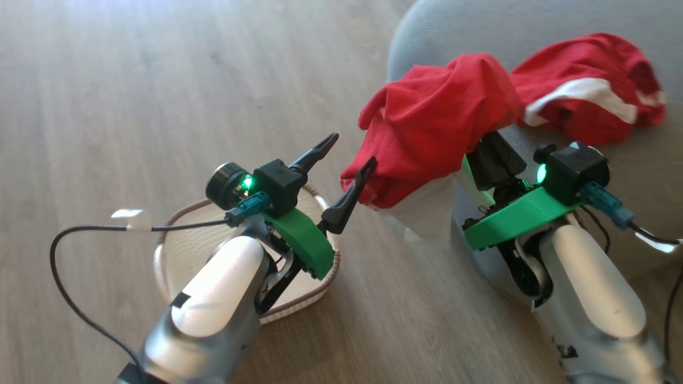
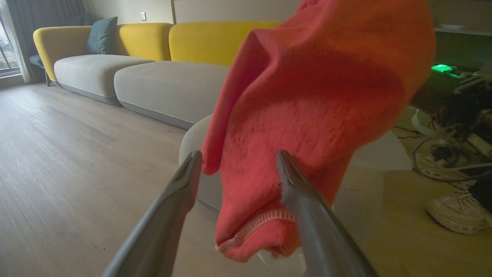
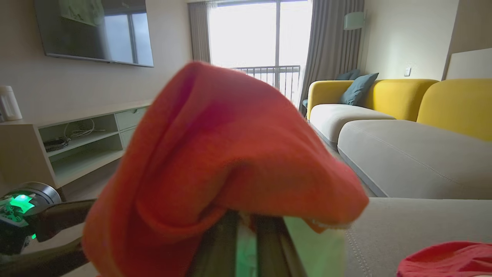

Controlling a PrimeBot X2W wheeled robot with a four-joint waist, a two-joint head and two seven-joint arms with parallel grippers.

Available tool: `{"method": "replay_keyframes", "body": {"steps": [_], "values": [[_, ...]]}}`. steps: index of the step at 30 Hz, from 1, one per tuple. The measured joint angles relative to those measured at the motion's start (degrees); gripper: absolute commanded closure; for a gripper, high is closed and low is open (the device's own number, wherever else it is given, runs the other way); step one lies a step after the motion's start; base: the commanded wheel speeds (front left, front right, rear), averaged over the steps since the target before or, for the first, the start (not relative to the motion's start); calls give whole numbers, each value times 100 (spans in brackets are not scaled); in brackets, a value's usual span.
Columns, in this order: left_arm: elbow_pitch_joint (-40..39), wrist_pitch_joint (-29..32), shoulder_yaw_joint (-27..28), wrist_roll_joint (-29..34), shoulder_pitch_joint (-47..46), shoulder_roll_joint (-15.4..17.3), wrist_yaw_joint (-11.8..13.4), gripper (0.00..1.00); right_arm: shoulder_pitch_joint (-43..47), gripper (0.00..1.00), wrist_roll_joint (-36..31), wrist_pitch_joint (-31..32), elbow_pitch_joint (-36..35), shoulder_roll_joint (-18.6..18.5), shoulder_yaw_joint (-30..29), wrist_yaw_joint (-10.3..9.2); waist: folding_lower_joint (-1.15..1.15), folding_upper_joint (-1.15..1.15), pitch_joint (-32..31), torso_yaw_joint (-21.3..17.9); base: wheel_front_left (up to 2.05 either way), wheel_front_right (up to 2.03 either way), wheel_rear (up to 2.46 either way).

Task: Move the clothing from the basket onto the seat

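Transfer step: right end effector [image 3: 246, 246] clenched on red garment [image 1: 432, 144], seat [image 1: 587, 32] just ahead of it. Left end effector [image 1: 353, 148] released, at the cloth's hem. Next: advance over seat, let go.

Nothing can be read in any of the views. The white band on the red clothing [image 1: 584, 92] is too creased and small to tell whether it carries any letters.
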Motion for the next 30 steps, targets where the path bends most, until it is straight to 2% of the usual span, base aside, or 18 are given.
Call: {"method": "replay_keyframes", "body": {"steps": [11, 14, 22, 30], "values": [[-135, 0, -3, 73, 341, 112, -44, 0, 445, 100, -48, 0, -446, 71, -359, 0, 0, 0, -3, -978, 0, 0, 0], [-208, 0, -79, 89, 348, 94, -44, 0, 626, 100, -75, 0, -682, 90, -625, 0, 0, 0, 26, -1217, 0, 0, 0], [-287, 0, -633, -68, 289, 82, -44, 0, 1424, 100, -360, -1, -1379, 264, -1468, 0, 0, 0, 191, -1388, 0, 0, 0], [-465, 0, -737, -165, 186, 240, -44, 0, 1760, 100, -504, -1, -1681, 377, -1904, 0, 0, 0, 341, -1397, 0, 0, 0]]}}
